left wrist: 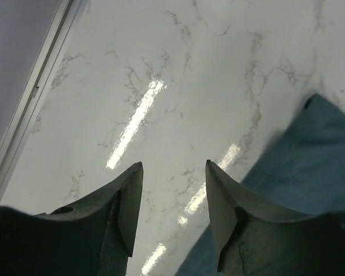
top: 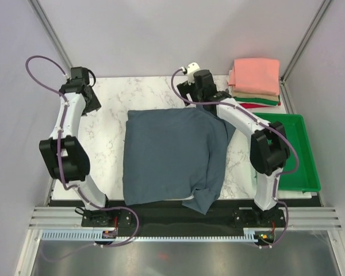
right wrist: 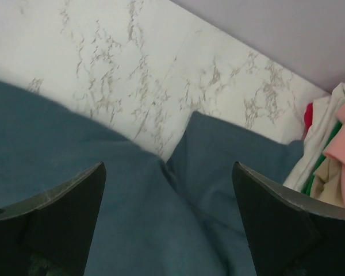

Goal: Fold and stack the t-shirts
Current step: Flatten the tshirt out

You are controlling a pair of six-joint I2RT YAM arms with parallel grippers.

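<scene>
Black fingers (right wrist: 52, 218) of the right gripper (right wrist: 168, 168) fill the bottom of the right wrist view. They are spread wide with nothing between them, above the far right shoulder of the slate blue-grey t-shirt (right wrist: 63, 138), where one sleeve (right wrist: 230, 155) juts toward the stack of folded tees (right wrist: 333, 144). From above, the shirt lies in the middle of the marble table (top: 106, 135), roughly squared up, with a loose flap (top: 202, 201) at its near right corner drooping over the table's near edge. The left gripper (left wrist: 172, 169) is also parted and empty, above bare marble to the left of the shirt's far left corner. The stack sits in the far right corner, with the salmon-pink tee (top: 254, 73) on top and tan, green and red edges showing beneath. The green plastic tray (top: 310, 187) lies just nearer than the stack. The shirt looks light and limp, so it will likely sag and crease wherever it is unsupported, and it may slide on the glossy marble if dragged. A pinch at a hem, corner or shoulder seam seems the surest hold. Both grippers should probably take matching corners so that the panel lifts evenly, and the jutting sleeve and the drooping flap likely need tucking in first.
</scene>
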